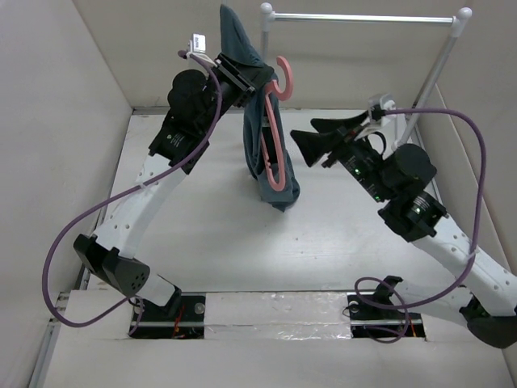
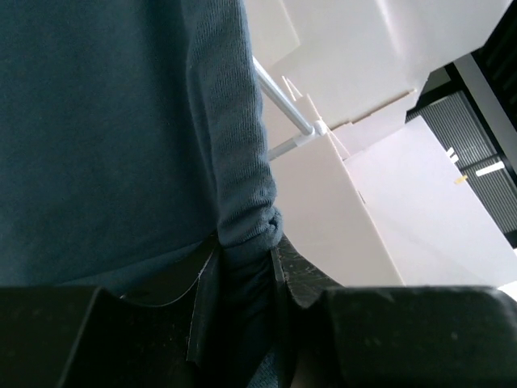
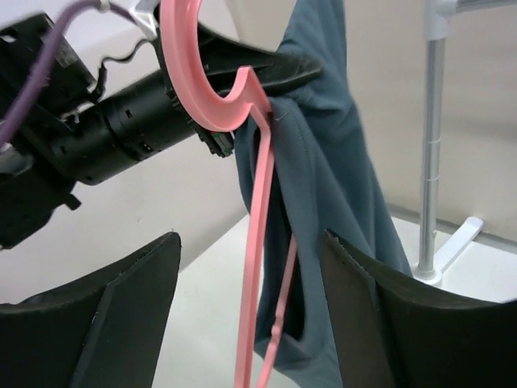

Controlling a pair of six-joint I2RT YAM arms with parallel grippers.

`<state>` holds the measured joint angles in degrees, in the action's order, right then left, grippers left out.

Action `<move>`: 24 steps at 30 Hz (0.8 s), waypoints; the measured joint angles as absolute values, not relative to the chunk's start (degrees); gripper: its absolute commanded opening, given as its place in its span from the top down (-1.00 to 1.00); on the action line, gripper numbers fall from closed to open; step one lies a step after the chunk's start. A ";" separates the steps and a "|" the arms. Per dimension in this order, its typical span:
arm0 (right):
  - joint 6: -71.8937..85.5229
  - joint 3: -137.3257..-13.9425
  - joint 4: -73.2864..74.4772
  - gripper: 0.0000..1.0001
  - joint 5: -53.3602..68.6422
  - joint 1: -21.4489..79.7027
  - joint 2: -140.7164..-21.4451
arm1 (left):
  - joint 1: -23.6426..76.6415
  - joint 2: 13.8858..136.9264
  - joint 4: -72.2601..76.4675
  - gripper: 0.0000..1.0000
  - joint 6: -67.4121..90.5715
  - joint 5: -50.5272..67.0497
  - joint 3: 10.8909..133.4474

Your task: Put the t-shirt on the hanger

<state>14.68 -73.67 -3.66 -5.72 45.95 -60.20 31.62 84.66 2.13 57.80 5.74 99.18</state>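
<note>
- Purple cable and white arm links crowd the bottom of the overhead view. Higher up, the left gripper [image 1: 242,81] holds the t-shirt [image 1: 257,137] in the air, so it hangs as a long narrow bunch with its lower end near the table [image 1: 210,234].
- The hanger [image 1: 275,153] dangles against the cloth, hook uppermost, where the other arm can reach it.
- The right gripper [image 1: 301,129] is spread wide and has nothing in it, its tips just beside the hanger but apart from it.
- Left wrist view: the black fingers are clamped tight on a fold of teal knit. I judge that pinch carries the garment's weight.
- Right wrist view: the pink stem sits between the open fingers, lined up for a grasp. Whether the hanger is pinched along with the cloth or merely caught in it, I cannot tell.
- The surface is pale and matte with plain white walls around it, and the rack [image 1: 363,18] stands at the back right.
</note>
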 measured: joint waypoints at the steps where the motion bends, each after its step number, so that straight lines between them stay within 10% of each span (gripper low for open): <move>1: 15.11 -72.16 -3.75 0.00 -5.50 45.15 -58.50 | 31.33 84.51 2.09 1.00 58.04 5.89 98.76; 2: 15.64 -70.41 -3.84 0.79 -5.17 44.21 -56.84 | 31.14 84.47 2.13 1.00 58.28 6.02 98.59; 3: 16.29 -68.40 -4.14 1.00 -4.80 43.27 -55.27 | 30.92 84.47 2.31 1.00 58.63 6.09 98.39; 7: 19.14 -60.60 -4.08 1.00 -2.28 39.44 -52.27 | 30.63 84.38 2.70 1.00 59.92 7.51 97.86; 12: 18.31 -55.40 -2.22 0.01 6.07 37.08 -56.27 | 30.63 84.25 3.44 1.00 61.10 9.37 97.84; 15: 16.60 -54.08 -1.65 -0.21 9.41 37.08 -59.27 | 30.63 84.20 3.66 1.00 61.67 10.28 97.84; 24: 12.16 -55.59 -3.36 -0.13 15.51 36.34 -68.29 | 30.63 83.90 3.70 1.00 62.72 12.12 97.36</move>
